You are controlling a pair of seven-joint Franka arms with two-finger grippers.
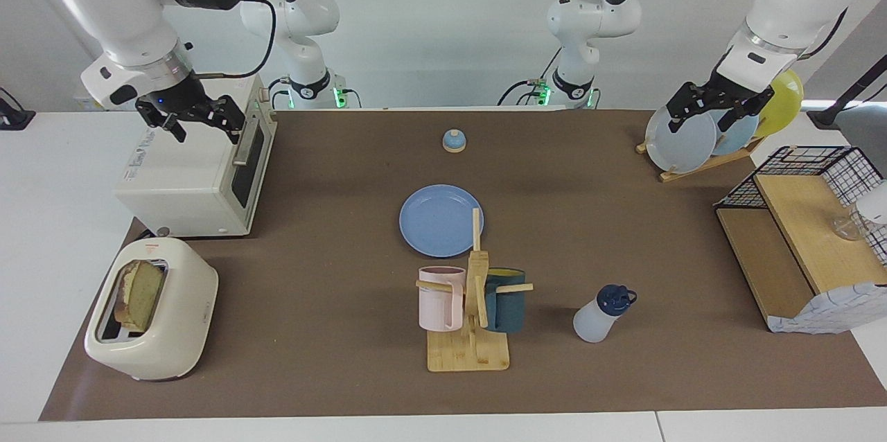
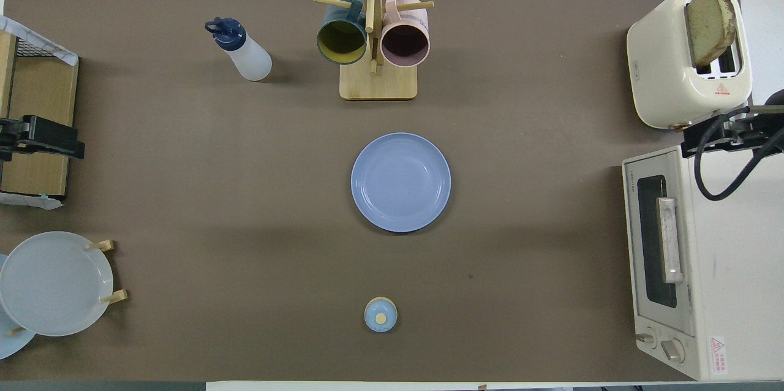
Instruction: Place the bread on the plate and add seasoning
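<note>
Pale bread (image 1: 141, 294) in toaster (image 1: 156, 331), well apart from right tool (image 1: 201, 125)

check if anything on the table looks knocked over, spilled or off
Nothing stands out. The bread sits upright in the toaster, the plate lies flat and bare, the seasoning stands capped, and both mugs hang on the wooden rack.

My table (image 1: 332, 373) under a brown mat, blue plate (image 1: 441, 220) at centre, bell (image 1: 454, 141) nearer me, mug rack (image 1: 469, 348) and seasoning bottle (image 1: 600, 314) farther out, toaster (image 1: 156, 317) beside toaster oven (image 1: 194, 179) at my right arm's end, plate rack (image 1: 700, 166) and wire shelf (image 1: 797, 248) at my left arm's end.
</note>
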